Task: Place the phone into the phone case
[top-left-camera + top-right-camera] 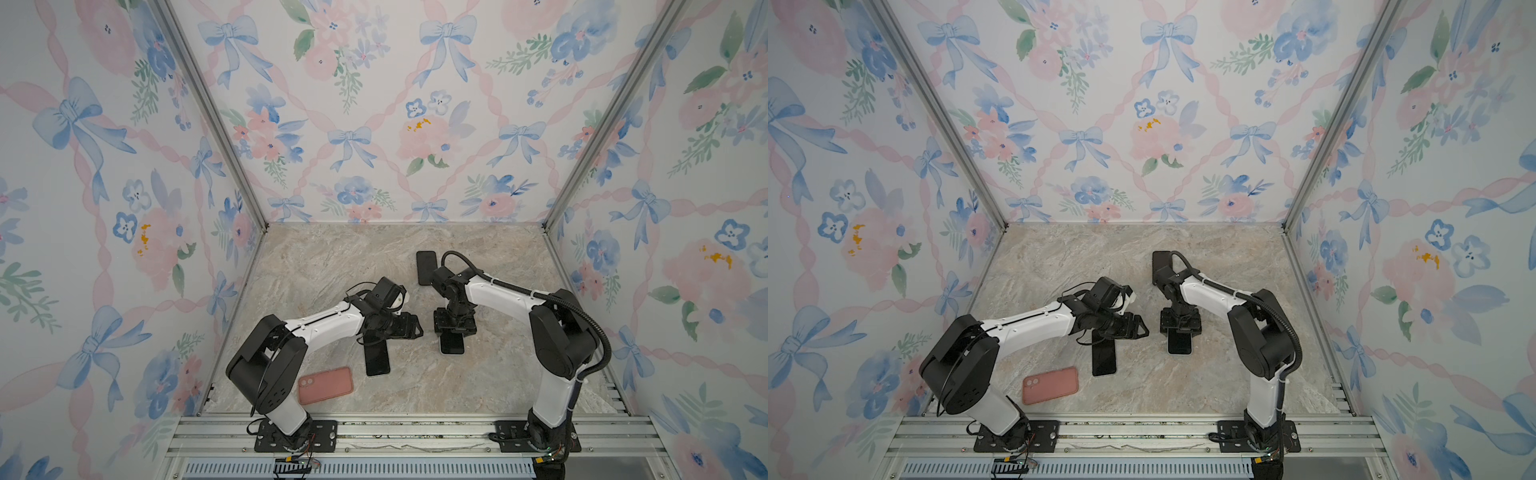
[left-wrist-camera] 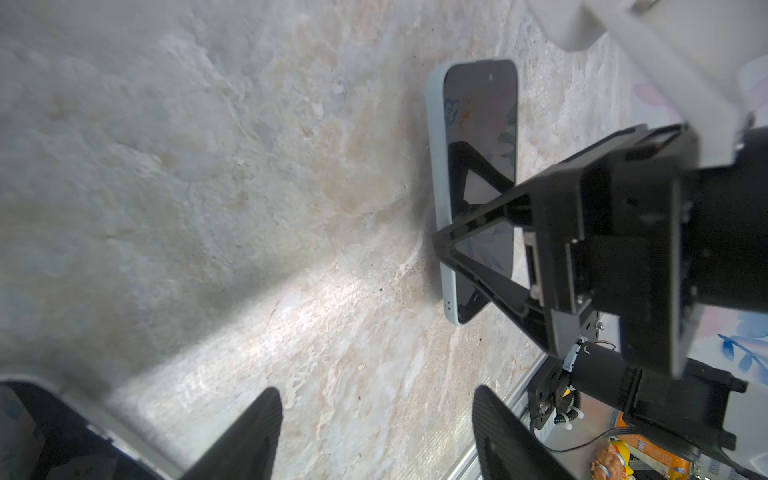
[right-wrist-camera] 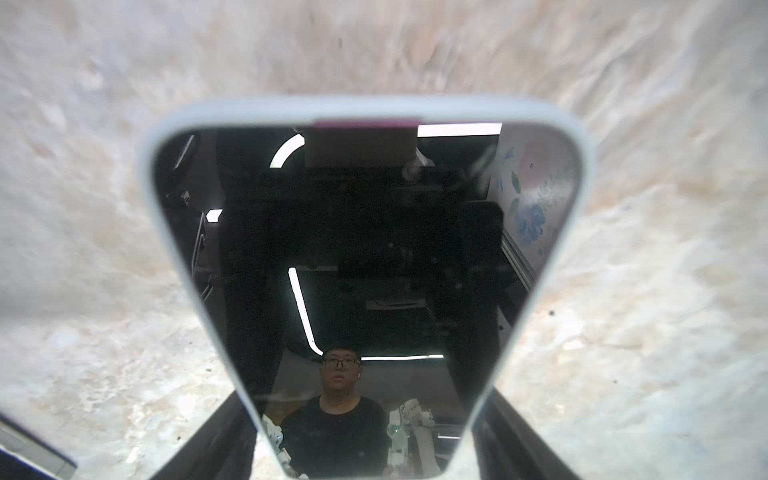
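Observation:
A pink phone case (image 1: 325, 385) (image 1: 1050, 385) lies camera-hole up near the table's front left. A phone (image 1: 452, 345) (image 1: 1179, 345) with a pale blue frame and dark screen is held off the table, right of centre. My right gripper (image 1: 455, 334) (image 1: 1180, 330) (image 3: 365, 415) points down over it, its fingers (image 3: 226, 440) pressed against the phone's (image 3: 353, 249) two long edges. In the left wrist view the phone (image 2: 478, 124) is up off the table. My left gripper (image 1: 417, 329) (image 1: 1143, 329) (image 2: 378, 392) hovers open and empty left of it.
A second dark phone (image 1: 377, 360) (image 1: 1104, 360) (image 2: 25, 428) lies under my left wrist, just behind the case. A black slab (image 1: 426, 266) (image 1: 1160, 262), phone or case, lies behind my right arm. Floral walls (image 1: 124, 249) enclose three sides; a metal rail (image 1: 415, 432) runs along the front.

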{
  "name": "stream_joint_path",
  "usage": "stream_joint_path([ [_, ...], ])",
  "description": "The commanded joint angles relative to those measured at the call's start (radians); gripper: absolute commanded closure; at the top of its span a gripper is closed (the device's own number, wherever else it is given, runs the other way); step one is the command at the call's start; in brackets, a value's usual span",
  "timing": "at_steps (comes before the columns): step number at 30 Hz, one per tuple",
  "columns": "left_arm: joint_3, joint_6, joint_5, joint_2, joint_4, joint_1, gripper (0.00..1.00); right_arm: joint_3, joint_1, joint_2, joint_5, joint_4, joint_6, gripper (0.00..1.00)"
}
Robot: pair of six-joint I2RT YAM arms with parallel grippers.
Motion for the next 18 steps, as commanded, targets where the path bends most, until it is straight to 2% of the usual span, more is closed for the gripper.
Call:
stream_joint_path([
  [1,0.066,0.049,0.009,0.055,-0.003,0.023,0.27,0.061,-0.049,-0.024,0.044,-0.030,-0.065,0.33],
  [6,0.163,0.087,0.028,0.128,-0.003,0.069,0.27,0.170,-0.113,0.050,0.103,-0.033,-0.129,0.34],
  [12,0.214,0.069,0.028,0.191,0.012,0.108,0.27,0.368,-0.175,0.177,0.181,-0.066,-0.203,0.34],
  [18,0.278,0.053,0.046,0.260,0.012,0.118,0.27,0.563,-0.240,0.314,0.164,-0.099,-0.251,0.34],
])
